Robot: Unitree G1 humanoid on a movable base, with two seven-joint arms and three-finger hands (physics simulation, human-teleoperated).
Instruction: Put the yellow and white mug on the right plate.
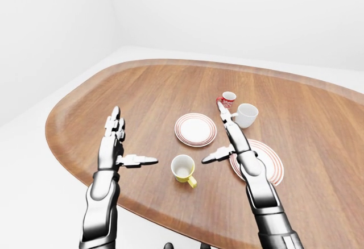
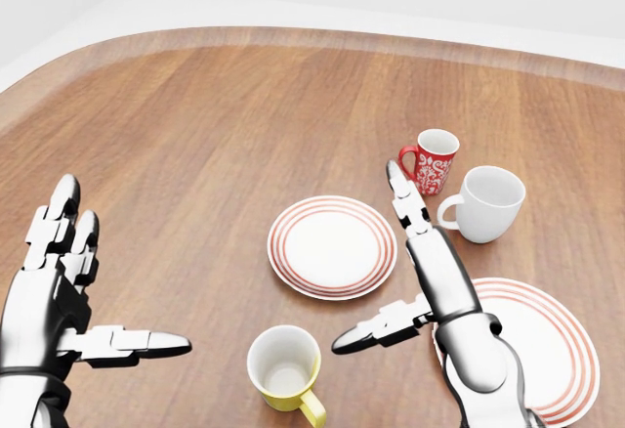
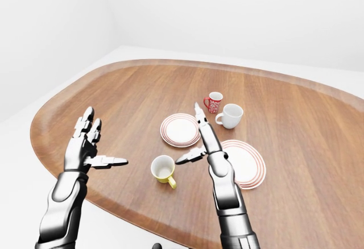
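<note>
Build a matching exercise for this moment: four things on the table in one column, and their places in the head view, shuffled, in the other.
Things:
1. yellow and white mug
2. red patterned mug
3. plain white mug
4. right plate

Places in the head view:
A. partly behind the right robot hand, lower right
B. bottom centre, between the two open hands
C. farthest up the table, left of the other mug beside it
D. right of the red one, above the right plate

Pairs: 1-B, 2-C, 3-D, 4-A
</note>
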